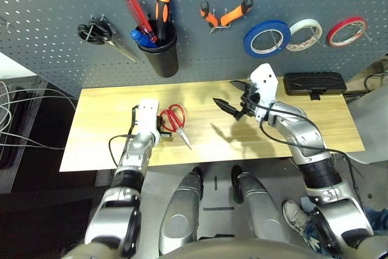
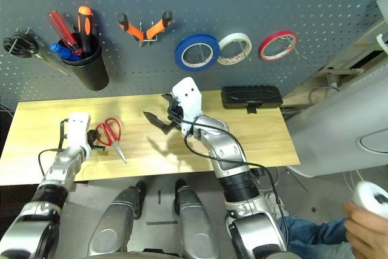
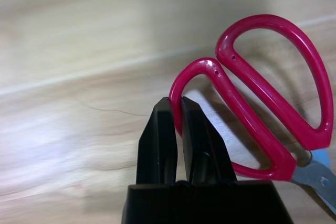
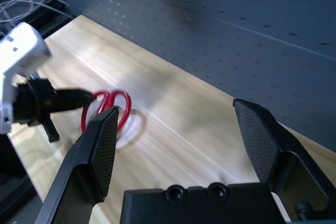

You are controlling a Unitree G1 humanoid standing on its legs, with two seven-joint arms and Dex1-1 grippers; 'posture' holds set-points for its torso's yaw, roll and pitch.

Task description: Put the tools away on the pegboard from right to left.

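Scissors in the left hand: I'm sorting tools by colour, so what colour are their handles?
Red handles on the scissors, clearest in the left wrist view.

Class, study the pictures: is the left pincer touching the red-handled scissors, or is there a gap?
Touching. The left wrist view shows the left pincer shut on one loop of the red-handled scissors, its fingers pressed against the red plastic.

Scissors [image 1: 174, 120] held by left hand at tabletop [image 1: 91, 131], left half, just right of left hand [image 1: 159, 127]. Pegboard [image 1: 48, 22] behind tabletop. Right hand [image 1: 233, 96] above tabletop centre.
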